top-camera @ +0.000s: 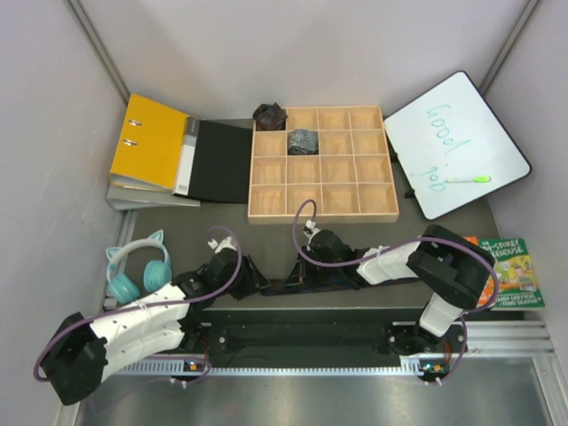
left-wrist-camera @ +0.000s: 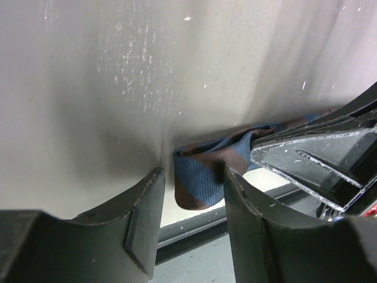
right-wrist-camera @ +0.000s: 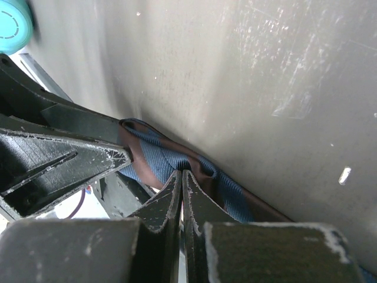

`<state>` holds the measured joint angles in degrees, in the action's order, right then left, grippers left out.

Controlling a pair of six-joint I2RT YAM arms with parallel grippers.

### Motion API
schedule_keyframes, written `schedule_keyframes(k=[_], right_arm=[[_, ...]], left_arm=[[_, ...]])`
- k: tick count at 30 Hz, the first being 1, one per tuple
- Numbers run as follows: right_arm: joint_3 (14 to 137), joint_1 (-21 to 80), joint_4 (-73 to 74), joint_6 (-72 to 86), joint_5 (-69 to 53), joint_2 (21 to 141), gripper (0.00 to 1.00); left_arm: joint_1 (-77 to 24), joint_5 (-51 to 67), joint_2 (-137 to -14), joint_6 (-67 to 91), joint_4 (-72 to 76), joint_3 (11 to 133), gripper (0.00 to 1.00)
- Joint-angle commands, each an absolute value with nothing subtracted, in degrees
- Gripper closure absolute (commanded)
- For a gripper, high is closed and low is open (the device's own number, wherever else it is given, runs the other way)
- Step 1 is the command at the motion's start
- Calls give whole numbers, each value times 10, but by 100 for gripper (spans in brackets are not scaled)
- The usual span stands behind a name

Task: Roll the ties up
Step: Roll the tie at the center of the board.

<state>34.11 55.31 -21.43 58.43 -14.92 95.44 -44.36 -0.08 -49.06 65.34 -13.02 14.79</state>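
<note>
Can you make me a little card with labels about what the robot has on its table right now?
Loose tie: blue and brown striped tie, on the table between the two arms
Left end effector: open, tie end between its fingers
Right end effector: shut, tips at the tie; whether it pinches the tie is unclear
Rolled ties: dark roll in the tray's far-left corner cell; grey roll one cell diagonally inward
Also there: headphones, whiteboard
</note>
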Motion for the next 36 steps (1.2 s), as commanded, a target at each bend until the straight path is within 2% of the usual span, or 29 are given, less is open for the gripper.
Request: schedule_keyframes(k=[1,9,10,13,17,19,29,36], right_arm=[[326,550,-206,579,-149,966,100],[324,549,-212,580,-150,972,100],[324,550,-213,581,-150,972,100],[323,549,-215,582,-151,972,100],[323,549,-218,584,-154,971,100],[324,550,-218,586,-157,966,100],[370,550,-149,574,-158,911,100],[407,558,-141,573,-162,931,100]], left_arm=[[-447,-16,-501,663,-87,136,53],[-453,-11,-525,666,-55,135,62],[-454,-11,-528,665,-55,136,67],[-455,-6,-531,665,-56,136,75],[-455,-4,-521,662,-74,143,94],[-455,-7,-512,652,-105,157,99],[-455,-76,-506,588,-315,288,100],[-455,-102,-519,563,-377,331,100]])
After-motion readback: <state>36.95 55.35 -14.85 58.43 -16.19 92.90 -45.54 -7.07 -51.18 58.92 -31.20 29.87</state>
